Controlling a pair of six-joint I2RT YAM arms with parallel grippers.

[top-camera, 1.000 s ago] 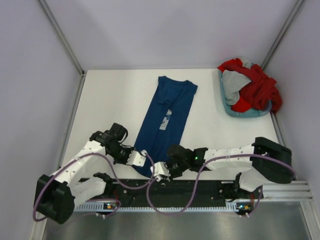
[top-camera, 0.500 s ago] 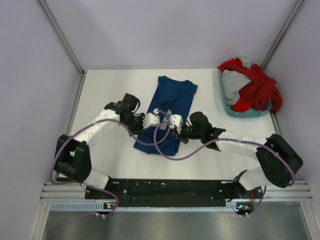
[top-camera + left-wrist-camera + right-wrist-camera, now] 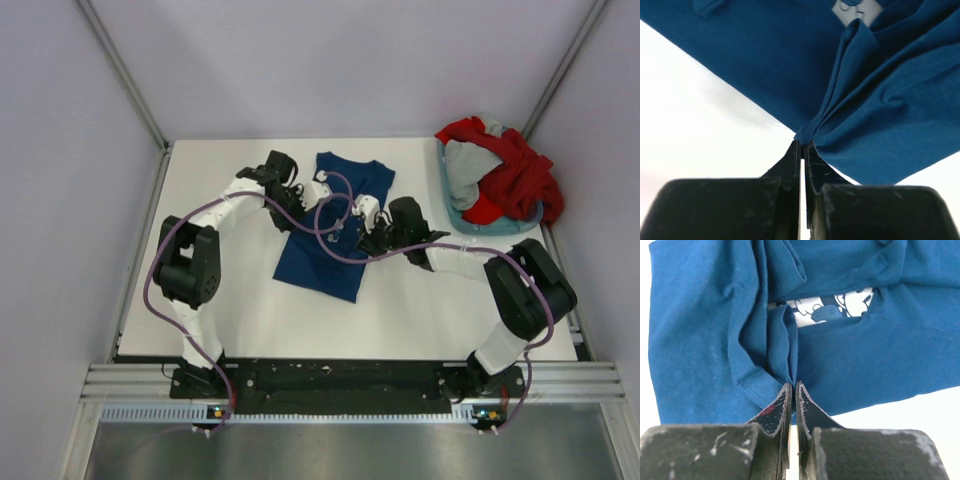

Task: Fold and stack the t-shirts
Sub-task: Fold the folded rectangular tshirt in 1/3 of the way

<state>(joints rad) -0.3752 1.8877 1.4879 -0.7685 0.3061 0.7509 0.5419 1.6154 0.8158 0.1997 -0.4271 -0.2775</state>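
At the frame centre, the left gripper and the right gripper each pinch a fold of the navy t-shirt.

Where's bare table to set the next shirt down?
Front strip of table between the navy t-shirt and the near edge; the far gap between it and the basket. Crowded mid-table, where left gripper and right gripper pinch it.
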